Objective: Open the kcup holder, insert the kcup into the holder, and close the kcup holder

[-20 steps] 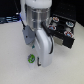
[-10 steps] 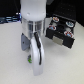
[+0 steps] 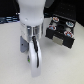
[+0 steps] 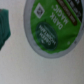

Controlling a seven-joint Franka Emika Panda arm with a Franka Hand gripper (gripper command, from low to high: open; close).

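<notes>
The Franka arm fills the middle of the exterior view, its white wrist and end effector (image 3: 33,59) pointing down over the white worktop (image 3: 10,60). The arm's own body stands in the way here: it covers the fingertips and whatever lies directly beneath them, so the pictures do not show whether the end effector is wide, narrow or holding anything.

The kcup holder (image 3: 61,31) sits on the worktop toward the exterior view's right, just beside the arm but apart from it. It is a black box-shaped unit, and its tray is pulled out, showing round slots with several pods whose tops read as pale and reddish spots; the detail is too blurred to tell more. Behind it the background is dark.

The kcup (image 4: 54,26) appears in the wrist view, very close to the camera and cut off by the picture's edge. Its round green patterned lid, printed with white lettering that seems to read "DARK MAGIC", is ringed by a pale grey rim, and it rests on the white worktop. In the exterior view the arm hides all but a bit of it.

The gripper's dark green fingertip shows near the kcup in the wrist view, apart from it, with bare worktop between them
</notes>
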